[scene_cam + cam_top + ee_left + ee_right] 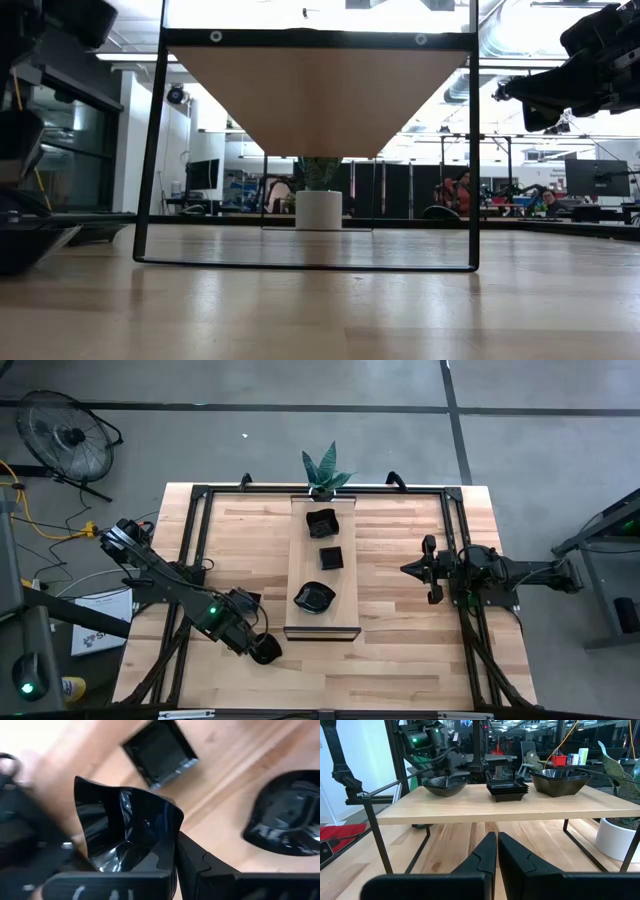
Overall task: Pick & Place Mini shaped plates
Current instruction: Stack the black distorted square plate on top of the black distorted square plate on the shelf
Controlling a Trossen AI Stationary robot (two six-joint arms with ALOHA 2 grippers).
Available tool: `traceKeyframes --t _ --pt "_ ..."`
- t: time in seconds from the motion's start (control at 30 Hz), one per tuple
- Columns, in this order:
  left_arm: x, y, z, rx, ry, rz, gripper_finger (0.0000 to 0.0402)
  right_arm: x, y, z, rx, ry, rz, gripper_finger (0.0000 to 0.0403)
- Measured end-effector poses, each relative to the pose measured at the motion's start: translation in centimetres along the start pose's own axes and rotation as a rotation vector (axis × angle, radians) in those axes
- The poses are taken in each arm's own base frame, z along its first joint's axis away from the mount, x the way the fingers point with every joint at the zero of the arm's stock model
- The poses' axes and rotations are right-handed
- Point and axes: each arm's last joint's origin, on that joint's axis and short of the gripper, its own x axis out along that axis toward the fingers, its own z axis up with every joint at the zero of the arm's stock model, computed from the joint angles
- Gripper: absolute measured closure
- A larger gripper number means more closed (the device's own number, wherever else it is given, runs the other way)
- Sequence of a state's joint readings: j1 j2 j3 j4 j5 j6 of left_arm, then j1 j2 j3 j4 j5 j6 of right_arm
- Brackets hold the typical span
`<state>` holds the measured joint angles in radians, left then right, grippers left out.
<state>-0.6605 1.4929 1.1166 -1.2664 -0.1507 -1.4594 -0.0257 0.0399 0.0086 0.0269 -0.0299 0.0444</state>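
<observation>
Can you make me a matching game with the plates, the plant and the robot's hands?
Things:
1. left gripper
2. right gripper
3. plant
4. square plate

Places or states:
A. far end of the board
B. middle of the board
C. shut on a wavy plate
D. shut, holding nothing

Pairs: 1-C, 2-D, 3-A, 4-B

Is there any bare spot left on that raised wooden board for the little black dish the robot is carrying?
The board has a bare strip at its near end, in front of the leaf-shaped dish. Between that dish, the square stack and the far dish, gaps are tight. The left gripper, shut on a wavy plate, hangs near that end. The right gripper waits aside.
</observation>
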Motion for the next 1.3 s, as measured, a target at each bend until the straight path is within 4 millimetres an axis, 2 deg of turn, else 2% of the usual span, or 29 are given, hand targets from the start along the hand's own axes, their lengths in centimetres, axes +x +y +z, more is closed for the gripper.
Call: traceKeyframes --t 0.2,0.43,0.97,1.3 --pt "-0.9 0.6 0.3 0.027 -0.054 0.069 0.0401 0.0 0.0 0.0 0.0 0.0 0.0 0.0391" --pt "-1.5 0.5 0.6 0.054 -0.117 0.06 0.0401 0.0 0.0 0.0 0.0 0.0 0.0 0.0391" --pt "-5.8 1.6 5.4 0.131 -0.238 0.12 0.0401 0.0 0.0 0.0 0.0 0.0 0.0 0.0391" --pt "-7.3 2.6 7.9 0.36 -0.268 0.184 0.0401 0.0 0.0 0.0 0.0 0.0 0.0 0.0391"
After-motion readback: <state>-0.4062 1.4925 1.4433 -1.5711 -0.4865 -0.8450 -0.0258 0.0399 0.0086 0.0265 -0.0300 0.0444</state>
